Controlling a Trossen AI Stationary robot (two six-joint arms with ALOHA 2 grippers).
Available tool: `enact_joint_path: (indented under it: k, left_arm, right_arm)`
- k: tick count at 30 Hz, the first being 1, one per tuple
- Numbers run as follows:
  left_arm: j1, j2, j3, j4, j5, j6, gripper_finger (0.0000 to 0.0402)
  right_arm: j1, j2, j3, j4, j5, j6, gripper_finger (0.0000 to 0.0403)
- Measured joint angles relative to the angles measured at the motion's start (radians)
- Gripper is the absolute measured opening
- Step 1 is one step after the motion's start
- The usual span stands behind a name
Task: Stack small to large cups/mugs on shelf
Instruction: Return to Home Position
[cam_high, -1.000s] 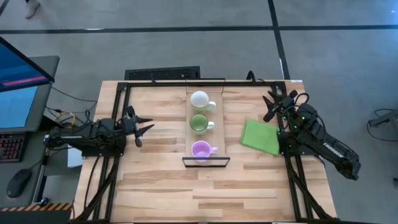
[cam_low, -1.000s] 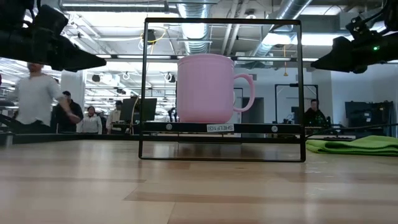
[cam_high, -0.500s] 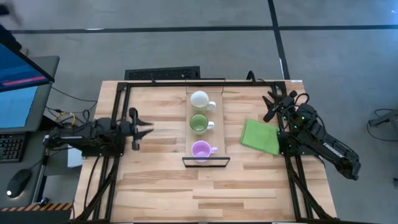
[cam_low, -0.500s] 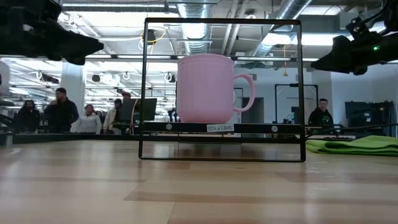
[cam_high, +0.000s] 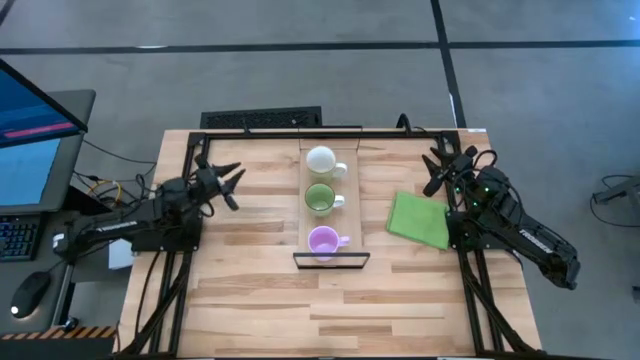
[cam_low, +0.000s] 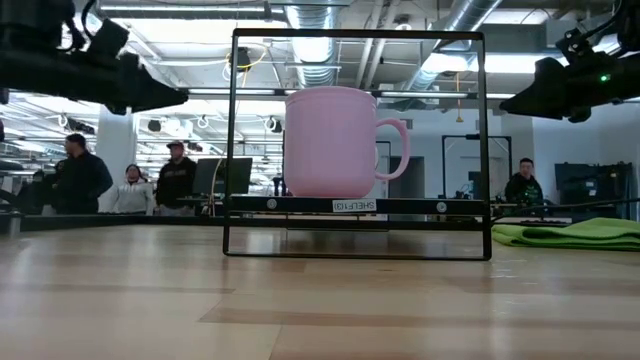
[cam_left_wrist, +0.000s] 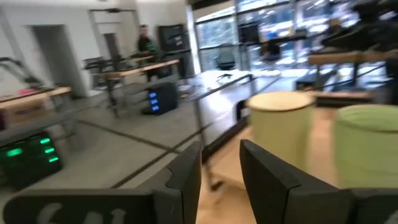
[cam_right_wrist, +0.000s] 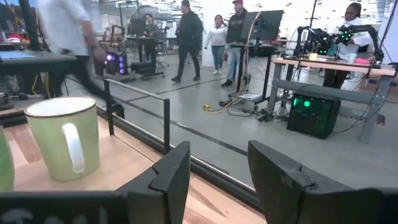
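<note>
1. Dark fingers of the left gripper (cam_high: 230, 186) are spread apart and empty, at centre-left of the high view.
2. Right gripper (cam_high: 432, 172), upper right, is likewise spread and empty, just above the flat green cloth (cam_high: 418, 220).
3. Pale wooden shelf (cam_high: 352, 222) lies between them, its long axis running top to bottom; neither arm is clearly nearer.
4. On it three smooth, round, handled mugs stand in a row: white mug (cam_high: 321, 160) topmost, green mug (cam_high: 320, 197) in the middle, and purple mug (cam_high: 322, 240) lowest, by the dark metal lip (cam_high: 331, 259).

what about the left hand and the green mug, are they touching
Apart. The high view shows a wide strip of bare table between the open left hand and the green mug.
</note>
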Motion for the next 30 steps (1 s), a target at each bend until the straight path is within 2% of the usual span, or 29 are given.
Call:
enact_joint_path:
  k: [8, 13, 23, 30]
  left_arm:
    - [0.138, -0.003, 0.000, 0.017, -0.051, 0.013, 0.0103]
    - [0.144, -0.060, 0.002, -0.011, -0.042, 0.015, 0.0103]
    - [0.144, -0.239, 0.002, -0.262, -0.102, -0.004, 0.0103]
    - [0.145, -0.237, 0.008, -0.354, -0.105, -0.027, 0.0103]
  right_arm:
    - [-0.001, 0.000, 0.000, -0.029, 0.000, 0.000, 0.0184]
    - [-0.002, 0.000, 0.001, -0.048, 0.001, 0.000, 0.0184]
    - [-0.002, 0.000, 0.001, -0.051, 0.005, 0.000, 0.0184]
    - [-0.002, 0.000, 0.000, -0.051, 0.008, -0.003, 0.0184]
